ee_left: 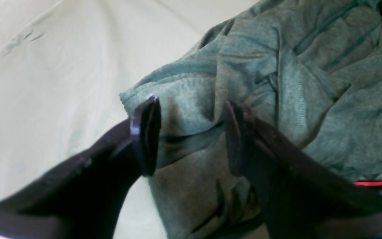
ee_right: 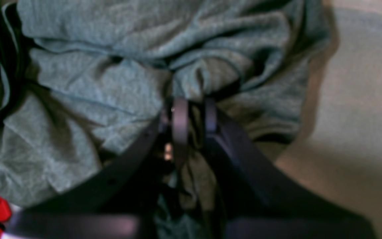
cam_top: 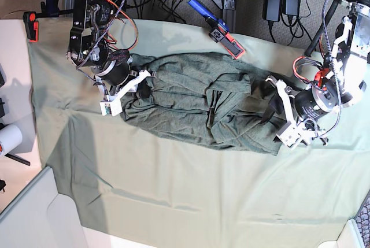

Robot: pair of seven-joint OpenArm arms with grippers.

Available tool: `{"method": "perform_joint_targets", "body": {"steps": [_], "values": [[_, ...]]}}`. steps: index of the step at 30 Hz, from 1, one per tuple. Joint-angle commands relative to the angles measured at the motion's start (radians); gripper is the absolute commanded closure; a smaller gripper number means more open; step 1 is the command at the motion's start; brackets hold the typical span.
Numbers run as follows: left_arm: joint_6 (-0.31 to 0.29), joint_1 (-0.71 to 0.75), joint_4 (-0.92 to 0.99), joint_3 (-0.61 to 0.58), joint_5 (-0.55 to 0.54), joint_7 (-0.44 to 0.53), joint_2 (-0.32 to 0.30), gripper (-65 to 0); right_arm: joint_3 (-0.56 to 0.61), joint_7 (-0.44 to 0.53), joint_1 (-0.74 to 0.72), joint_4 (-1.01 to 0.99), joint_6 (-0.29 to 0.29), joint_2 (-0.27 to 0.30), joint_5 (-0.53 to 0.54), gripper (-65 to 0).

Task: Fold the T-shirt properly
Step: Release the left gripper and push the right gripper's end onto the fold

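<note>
The T-shirt (cam_top: 202, 97), dark heathered grey-green, lies crumpled across the middle of the table. My right gripper (cam_top: 140, 88) is at the shirt's left end in the base view. In the right wrist view this right gripper (ee_right: 195, 109) is shut on a bunched fold of the T-shirt (ee_right: 95, 83). My left gripper (cam_top: 276, 112) is at the shirt's right end. In the left wrist view the left gripper (ee_left: 192, 103) stands open, its two dark fingers (ee_left: 148, 132) astride a wrinkled edge of the T-shirt (ee_left: 310, 83).
A pale mint-green table cloth (cam_top: 173, 190) covers the table under the shirt. A blue and red tool (cam_top: 217, 27) lies at the back edge, with cables and power bricks behind it. A white roll (cam_top: 8, 138) sits off the left side.
</note>
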State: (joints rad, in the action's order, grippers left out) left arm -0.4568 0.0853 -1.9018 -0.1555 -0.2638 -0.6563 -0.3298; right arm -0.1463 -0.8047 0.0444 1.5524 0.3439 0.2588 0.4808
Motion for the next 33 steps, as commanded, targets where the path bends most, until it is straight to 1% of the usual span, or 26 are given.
{"method": "perform_joint_targets", "body": {"steps": [1, 5, 8, 12, 16, 19, 21, 24, 29, 31, 33], "values": [[-0.004, -0.016, -0.014, 0.021, -0.009, 0.025, -0.006, -33.5, -0.017, -0.014, -0.005, 0.016, 0.004, 0.004, -0.010, 0.0], [-0.004, -0.016, -0.014, 0.094, -0.009, 0.025, -0.010, -33.5, -0.104, -0.014, -0.005, 0.059, 0.004, 0.004, -0.010, 0.0], [-0.005, -0.014, -0.014, 0.136, -0.009, 0.024, -0.037, -33.5, -0.159, -0.014, -0.005, 0.100, 0.004, 0.005, 0.003, 0.0], [-0.005, 0.013, 0.000, 0.145, 0.010, 0.026, -0.070, -33.5, -0.199, -0.024, -0.005, 0.146, 0.004, 0.010, 0.019, 0.0], [-0.008, 0.021, 0.123, 0.145, 0.021, 0.049, -0.069, -33.5, -0.203, -0.033, -0.005, 0.226, 0.005, 0.007, 0.045, 0.0], [-0.012, 0.020, 0.237, 0.145, 0.026, 0.082, -0.069, -33.5, -0.202, -0.040, -0.005, 0.303, 0.005, -0.018, 0.059, 0.0], [-0.035, 0.020, 0.285, 0.145, 0.034, 0.085, -0.069, -33.5, -0.190, -0.040, -0.006, 0.351, 0.008, -0.053, 0.071, 0.0], [-0.055, 0.020, 0.312, 0.145, 0.027, 0.084, -0.069, -33.5, -0.124, -0.044, -0.018, 0.399, 0.020, -0.116, 0.077, 0.0], [-0.056, 0.020, 0.312, 0.145, -0.012, 0.079, -0.069, -33.5, 0.073, -0.042, -0.043, 0.406, 0.020, -0.222, 0.047, 0.0], [-0.056, 0.020, 0.312, 0.145, -0.019, 0.076, -0.069, -33.5, 0.165, -0.037, -0.049, 0.405, 0.020, -0.253, 0.010, 0.0], [-0.056, 0.020, 0.312, 0.145, -0.028, 0.076, -0.069, -33.5, 0.259, -0.037, -0.060, 0.398, 0.020, -0.275, -0.062, 0.0]]}}
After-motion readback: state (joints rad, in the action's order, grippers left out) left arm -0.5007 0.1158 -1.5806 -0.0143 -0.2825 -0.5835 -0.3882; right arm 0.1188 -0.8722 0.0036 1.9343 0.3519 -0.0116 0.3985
